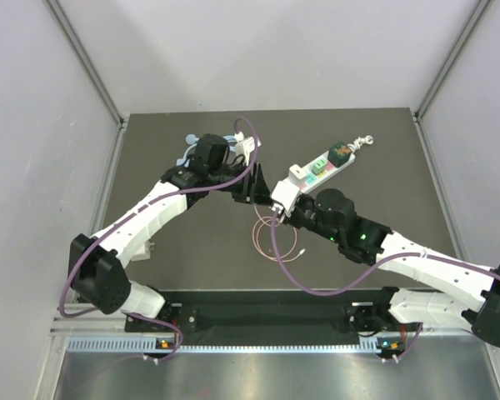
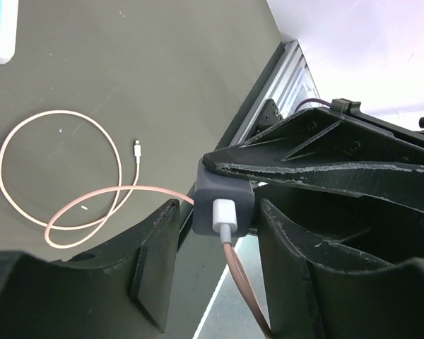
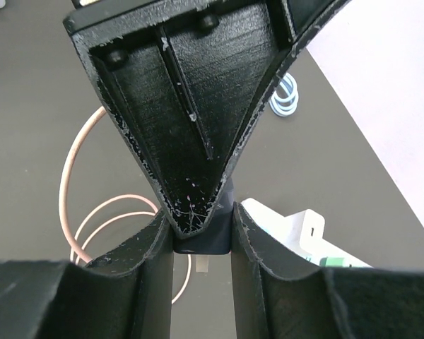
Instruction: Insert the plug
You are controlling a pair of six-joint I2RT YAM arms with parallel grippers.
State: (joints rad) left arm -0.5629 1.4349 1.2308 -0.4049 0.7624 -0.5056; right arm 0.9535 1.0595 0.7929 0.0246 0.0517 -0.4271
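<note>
The right gripper [image 3: 201, 227] is clamped on the charger [image 2: 219, 189], which looks like a small, light, rigid block with smooth sides that could twist in the pinch. The left gripper [image 2: 219, 212] brackets it half-closed, with a sliver of gap on one side. It is best held by its flat faces. Its limp pink cable [image 2: 56, 134] loops beyond the left gripper. The power strip [image 1: 317, 171] lies just past the right gripper.
</note>
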